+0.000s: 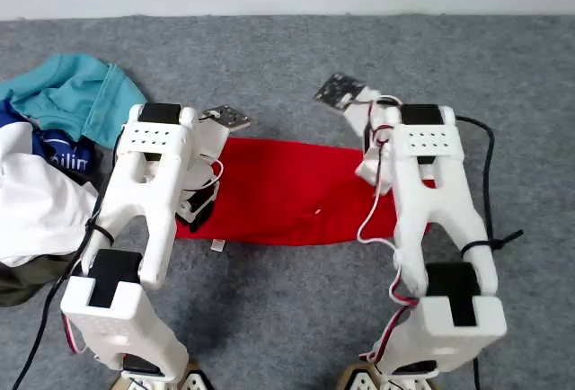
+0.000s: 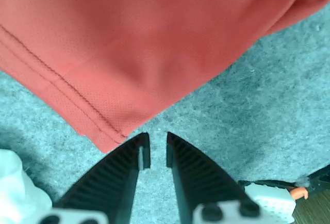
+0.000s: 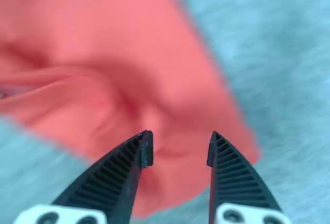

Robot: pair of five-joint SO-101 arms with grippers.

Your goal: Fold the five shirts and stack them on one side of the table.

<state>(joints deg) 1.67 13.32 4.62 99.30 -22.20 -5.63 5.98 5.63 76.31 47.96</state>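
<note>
**High view.** The red shirt (image 1: 287, 192) lies mid-table on the grey mat (image 1: 287, 318), already laid as a long flat band. It spans the gap between the left arm (image 1: 135, 201) and the right arm (image 1: 440, 192). A heap of shirts (image 1: 45, 165), teal, blue, white and dark, sits unfolded at the table's left edge, well apart from the band.

**Left wrist view.** The left pincer (image 2: 153, 152) hangs over bare mat just beside the shirt's hemmed corner. Its jaws are parted by a narrow slit and grasp nothing. You would likely need to widen them before biting the hem.

**Right wrist view.** The right pincer (image 3: 178, 149) is released, jaws well apart, poised above the cloth near the band's far end, where a soft ridge rises.

**Step in hand, as judged.** The next fold looks due. Take each end at matching depth, catch every layer, and lift both together so the hems meet squarely. A one-layer grip would probably drag the band open.
</note>
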